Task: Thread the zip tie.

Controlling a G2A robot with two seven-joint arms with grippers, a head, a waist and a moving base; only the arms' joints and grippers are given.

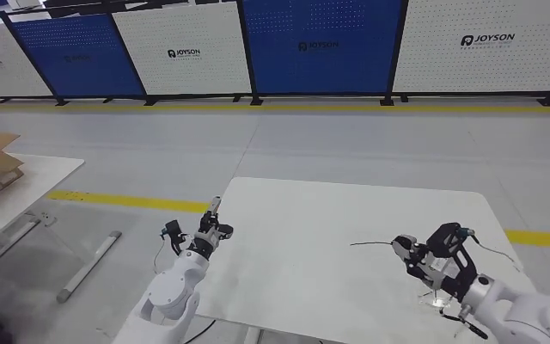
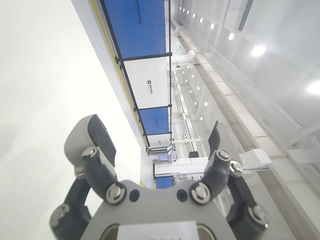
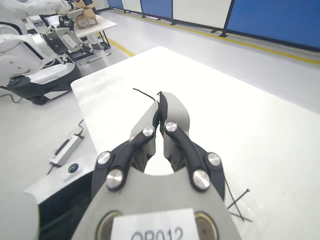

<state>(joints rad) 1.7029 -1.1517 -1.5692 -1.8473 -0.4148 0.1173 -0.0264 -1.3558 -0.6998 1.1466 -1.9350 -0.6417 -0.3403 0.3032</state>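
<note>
One zip tie [image 1: 371,244] — pinched in my closed right fingers [image 3: 159,108], tail pointing toward my left fingers [image 1: 213,209] — spread, empty, well apart.

Table [image 1: 344,267]: in front of the robot, floor on all sides.
Left hand [image 1: 213,208]: at the table's left edge, towards the far corner.
Right hand [image 1: 402,248]: above the table's right part, well apart from the left hand.
Zip tie [image 1: 371,244]: one end in the right hand, the rest reaching left towards the table's middle, off the surface.
Spare zip ties [image 3: 240,197]: a few, crossed, lying on the table nearer the robot than the right hand.
Second table [image 1: 39,176]: far left, across a gap of floor; cardboard box [image 1: 7,162] on it.
Partition panels [image 1: 318,47]: in a row behind, beyond the floor.
</note>
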